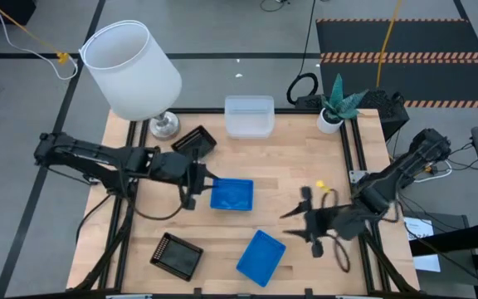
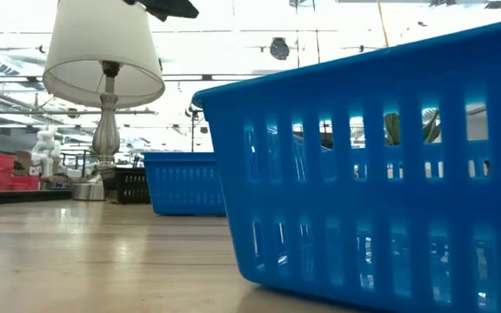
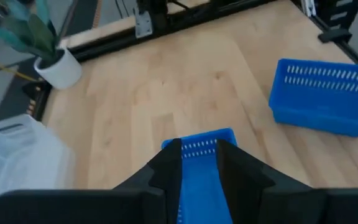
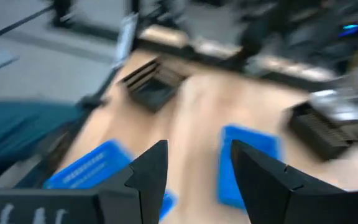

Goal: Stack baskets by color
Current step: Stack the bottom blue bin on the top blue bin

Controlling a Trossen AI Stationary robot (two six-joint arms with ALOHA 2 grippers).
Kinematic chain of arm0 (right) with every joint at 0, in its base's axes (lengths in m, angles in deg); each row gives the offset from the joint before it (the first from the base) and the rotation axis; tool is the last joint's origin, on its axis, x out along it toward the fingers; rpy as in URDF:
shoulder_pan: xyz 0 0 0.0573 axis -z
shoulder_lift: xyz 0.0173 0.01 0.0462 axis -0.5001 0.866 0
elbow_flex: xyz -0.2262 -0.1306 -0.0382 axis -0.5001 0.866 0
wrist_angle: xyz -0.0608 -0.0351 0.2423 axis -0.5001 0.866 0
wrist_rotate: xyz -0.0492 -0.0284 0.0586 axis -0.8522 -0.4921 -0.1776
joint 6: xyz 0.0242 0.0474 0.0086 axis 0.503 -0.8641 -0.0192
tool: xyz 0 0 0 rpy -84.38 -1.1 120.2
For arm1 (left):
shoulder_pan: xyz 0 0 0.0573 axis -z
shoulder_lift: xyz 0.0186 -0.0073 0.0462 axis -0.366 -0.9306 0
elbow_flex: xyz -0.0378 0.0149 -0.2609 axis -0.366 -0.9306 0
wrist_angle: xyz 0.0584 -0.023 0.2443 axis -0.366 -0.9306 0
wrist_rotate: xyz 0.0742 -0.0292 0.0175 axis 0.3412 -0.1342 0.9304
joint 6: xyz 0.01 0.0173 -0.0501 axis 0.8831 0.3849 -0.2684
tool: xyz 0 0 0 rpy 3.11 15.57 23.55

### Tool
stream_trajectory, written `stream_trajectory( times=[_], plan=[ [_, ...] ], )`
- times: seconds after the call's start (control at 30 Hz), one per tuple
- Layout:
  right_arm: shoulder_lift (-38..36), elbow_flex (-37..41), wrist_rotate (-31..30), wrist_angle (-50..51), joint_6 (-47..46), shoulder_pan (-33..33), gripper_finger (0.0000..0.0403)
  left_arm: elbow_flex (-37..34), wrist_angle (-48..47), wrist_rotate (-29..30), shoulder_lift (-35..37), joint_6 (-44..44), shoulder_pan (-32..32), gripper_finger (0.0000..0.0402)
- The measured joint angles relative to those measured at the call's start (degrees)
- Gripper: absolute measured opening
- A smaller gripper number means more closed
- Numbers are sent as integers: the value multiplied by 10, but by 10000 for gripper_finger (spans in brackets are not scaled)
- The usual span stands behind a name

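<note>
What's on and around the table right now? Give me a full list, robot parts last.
blue baskets: two, bright blue; one mid-table below the left claw, one at the near edge.
black baskets: two, black; one by the lamp base, one at the near left corner.
clear baskets: clear, far edge, centre; count in the pile unclear.
lamp: one, white shade, far left corner.
potted plant: one, green in white pot, far right corner.
left claw: part open, well above the mid-table blue basket, holding nothing.
right claw: open, above the table's right side, holding nothing.
</note>
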Motion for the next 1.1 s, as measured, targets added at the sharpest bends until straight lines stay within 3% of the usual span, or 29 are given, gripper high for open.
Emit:
stream_trajectory(
  times=[0.13, 0.3, 0.47, 0.67, 0.9, 1.1],
  plan=[
    [44, 0, 126, 5, 3, 31, 169, 0, -4, 11, 10, -12, 22, 102],
    [94, 0, 140, 3, 3, 60, 169, 0, 0, 11, 15, -11, 33, 102],
    [131, 0, 236, 2, -31, 99, 169, 0, 2, 11, 16, -17, 34, 102],
    [175, 0, 292, 1, -42, 100, 169, 0, -13, 11, 16, -34, 36, 102],
    [203, 0, 288, -11, -103, 40, 169, 0, -94, 21, 9, -124, 74, 102],
    [238, 0, 265, -47, -117, -3, 169, 1, -72, 70, -9, -147, 146, 102]
  ],
)
